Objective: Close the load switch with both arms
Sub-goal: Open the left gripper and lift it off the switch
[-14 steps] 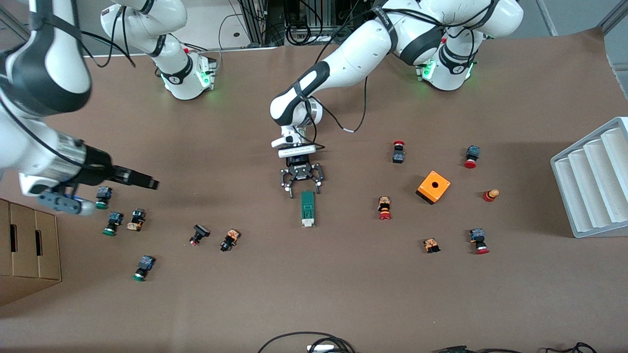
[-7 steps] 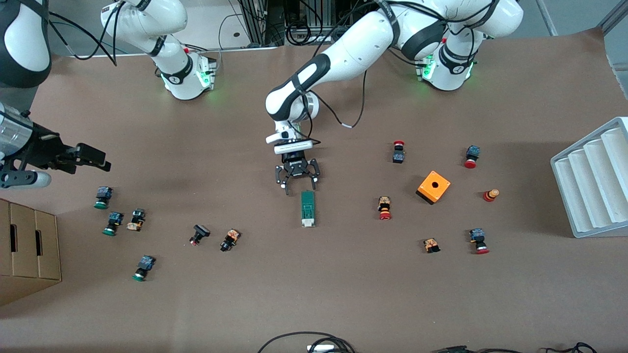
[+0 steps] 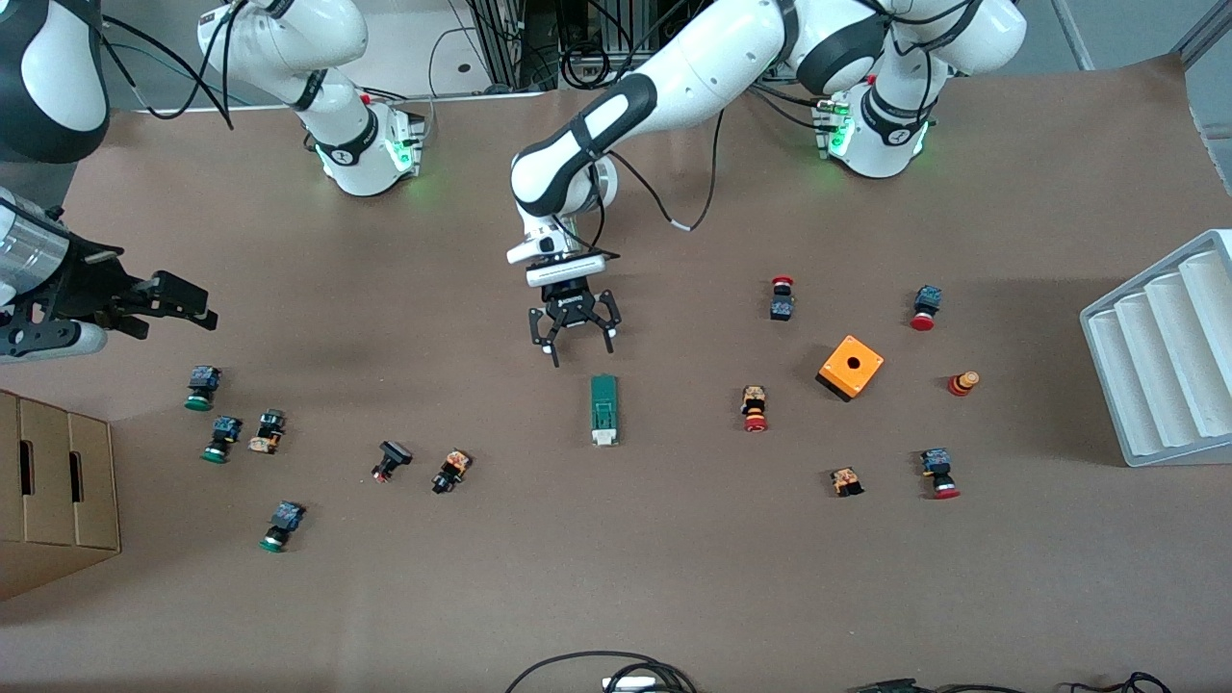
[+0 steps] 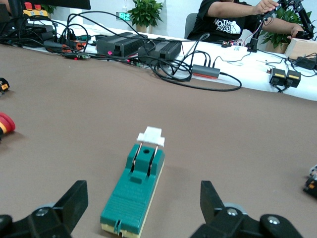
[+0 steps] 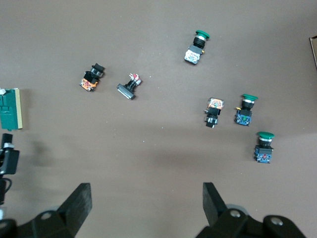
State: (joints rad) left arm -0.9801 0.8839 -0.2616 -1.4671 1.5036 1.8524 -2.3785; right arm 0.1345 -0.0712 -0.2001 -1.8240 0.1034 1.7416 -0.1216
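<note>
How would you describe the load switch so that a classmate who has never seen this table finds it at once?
Start at the left gripper, which hangs open near the middle of the brown table. Just nearer the front camera lies the load switch, flat on the table. Unlike the stubby red- and green-capped pushbuttons scattered around, it is a long narrow green block with a white tab at its nearer end.

Bright, even overhead light fills all three views. The brown table (image 3: pixel 674 577) has a matte surface with no glare. Soft, blurred shadows lie on it beside the orange box (image 3: pixel 851 367) and under the left arm (image 3: pixel 626 125). Green lamps glow at both arm bases. The front view is sharp throughout. In the left wrist view, the green switch (image 4: pixel 133 191) is crisp, and the cluttered desk (image 4: pixel 163 49) farther off is slightly soft.
</note>
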